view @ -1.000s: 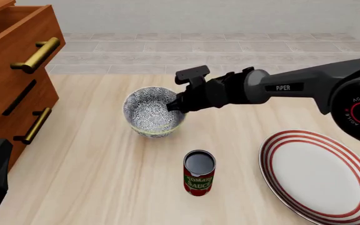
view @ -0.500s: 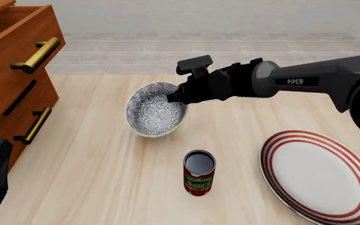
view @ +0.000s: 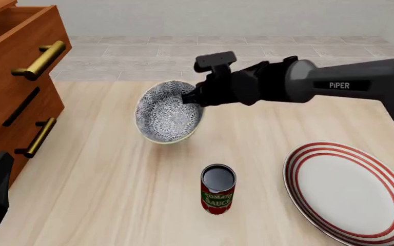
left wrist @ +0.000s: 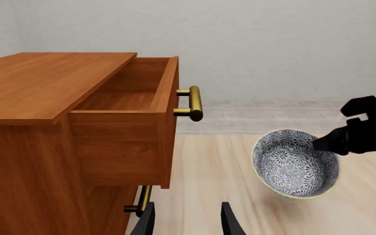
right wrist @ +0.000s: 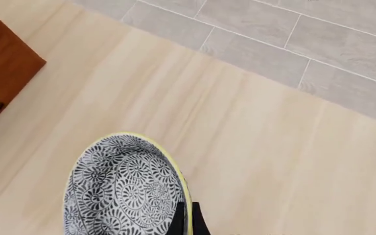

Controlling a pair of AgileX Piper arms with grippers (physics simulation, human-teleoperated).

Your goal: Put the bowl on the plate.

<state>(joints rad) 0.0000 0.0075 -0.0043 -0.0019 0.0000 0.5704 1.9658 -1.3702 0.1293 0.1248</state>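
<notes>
Since a second ago my right end effector [view: 191, 97] has lifted the deep round bowl with the blue-grey and white floral pattern and pale yellowish rim [view: 168, 118] off the pale wooden surface [view: 101, 179] and tipped it, so its opening now faces toward seven o'clock. My fingers are clenched on the bowl's rim at its two o'clock edge; in the right wrist view they pinch the rim [right wrist: 185, 223]. The bowl hangs well apart from the large flat white plate with red rings [view: 353, 192], which lies at four o'clock. The small red tomato sauce can [view: 217, 188] stands upright between them. My left end effector [left wrist: 186, 223] is released, fingers apart, beside the brown wooden drawer cabinet [view: 16, 77].
</notes>
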